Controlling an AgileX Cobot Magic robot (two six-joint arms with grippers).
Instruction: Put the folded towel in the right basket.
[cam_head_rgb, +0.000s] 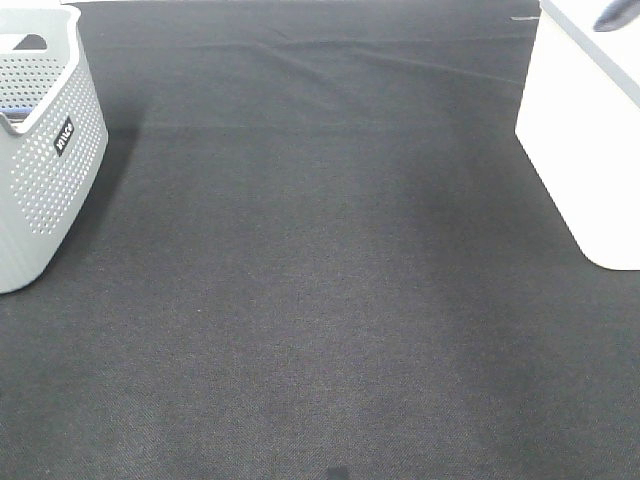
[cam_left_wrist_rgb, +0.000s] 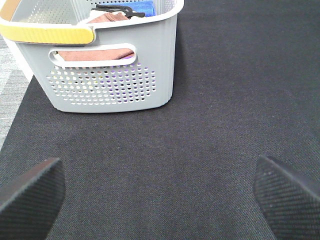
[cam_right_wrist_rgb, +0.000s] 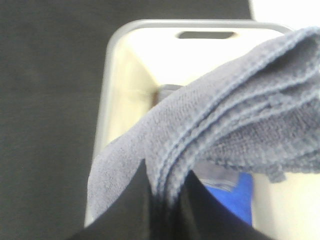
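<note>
While the right gripper (cam_right_wrist_rgb: 165, 199) is pinching the folded towel (cam_right_wrist_rgb: 235, 115) above the white basket (cam_right_wrist_rgb: 112, 57), its loose end is drooping toward the rim and risking snagging there on release.

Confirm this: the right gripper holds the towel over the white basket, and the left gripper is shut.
Wrong on the left gripper: it is open and empty, per the left wrist view. The right gripper does hold the towel over the white basket.
</note>
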